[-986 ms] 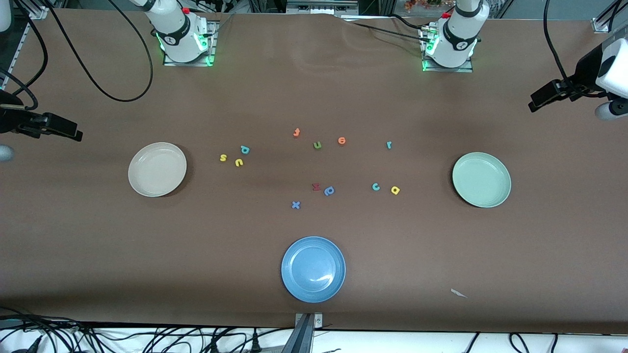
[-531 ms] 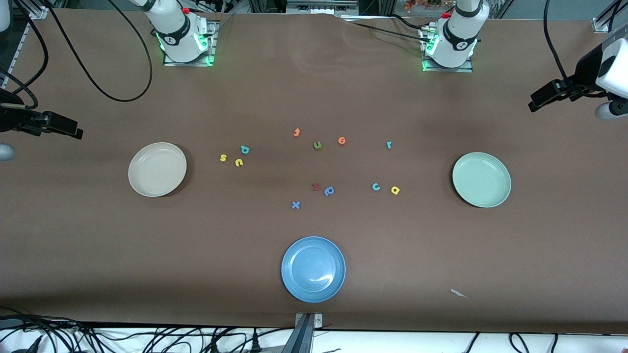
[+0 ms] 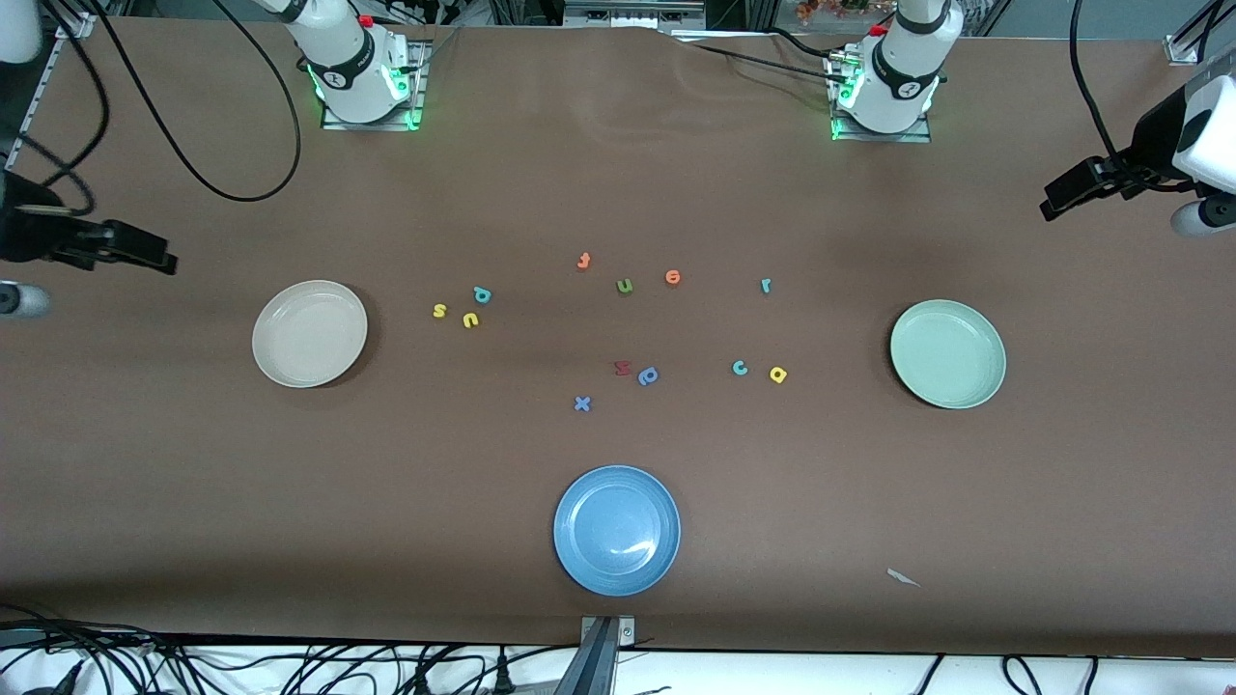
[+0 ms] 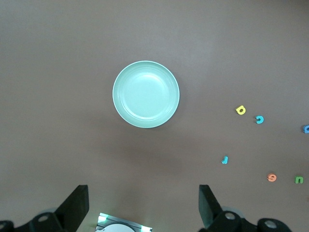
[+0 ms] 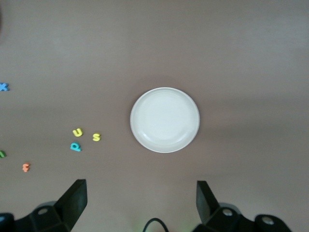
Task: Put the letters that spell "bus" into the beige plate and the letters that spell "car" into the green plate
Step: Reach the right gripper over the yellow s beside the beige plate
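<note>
I see a brown table from above, with both arms raised high, the left still and the right already moving. The left end effector hangs above the green plate, its fingers spread wide and holding nothing. The right end effector hangs above the beige plate, likewise wide open and empty.

The beige plate lies toward the right arm's end of the table, the green plate toward the left arm's end; both hold nothing. Near the beige plate sit the yellow s, yellow u and teal b, close together. Near the green plate sit the yellow a and teal c, just beside each other, with the teal r farther from the front camera. A blue plate lies nearest the front camera, mid-table. Between the groups, other loose letters are scattered.
</note>
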`<action>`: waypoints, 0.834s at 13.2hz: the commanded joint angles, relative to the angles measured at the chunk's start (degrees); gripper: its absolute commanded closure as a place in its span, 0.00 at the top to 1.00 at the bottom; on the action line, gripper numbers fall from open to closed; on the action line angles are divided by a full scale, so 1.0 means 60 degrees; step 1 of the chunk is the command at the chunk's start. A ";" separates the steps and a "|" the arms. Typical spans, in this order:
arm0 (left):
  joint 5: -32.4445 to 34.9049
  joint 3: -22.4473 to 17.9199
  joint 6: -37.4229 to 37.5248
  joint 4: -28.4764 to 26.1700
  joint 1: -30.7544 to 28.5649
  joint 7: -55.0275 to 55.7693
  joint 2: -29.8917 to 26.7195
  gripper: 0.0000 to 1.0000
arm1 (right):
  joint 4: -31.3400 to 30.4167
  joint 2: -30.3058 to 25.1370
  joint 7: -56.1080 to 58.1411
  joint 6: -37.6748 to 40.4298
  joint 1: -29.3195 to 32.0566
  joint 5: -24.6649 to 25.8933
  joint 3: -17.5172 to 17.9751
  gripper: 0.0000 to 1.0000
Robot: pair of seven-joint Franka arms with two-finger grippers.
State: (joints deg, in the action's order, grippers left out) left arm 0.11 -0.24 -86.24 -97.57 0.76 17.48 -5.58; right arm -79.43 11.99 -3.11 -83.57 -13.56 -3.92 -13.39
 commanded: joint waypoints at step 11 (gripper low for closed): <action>-0.0149 -0.0018 0.0340 0.0294 -0.0010 0.0060 0.0124 1.00 | -0.3107 0.1019 -0.2909 -0.2548 -0.2868 -0.0680 0.0108 0.99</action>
State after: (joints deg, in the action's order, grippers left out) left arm 0.10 -0.24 -85.82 -97.51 0.75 17.48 -5.54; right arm -93.08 20.05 -20.11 -95.43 -30.16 -6.93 -12.48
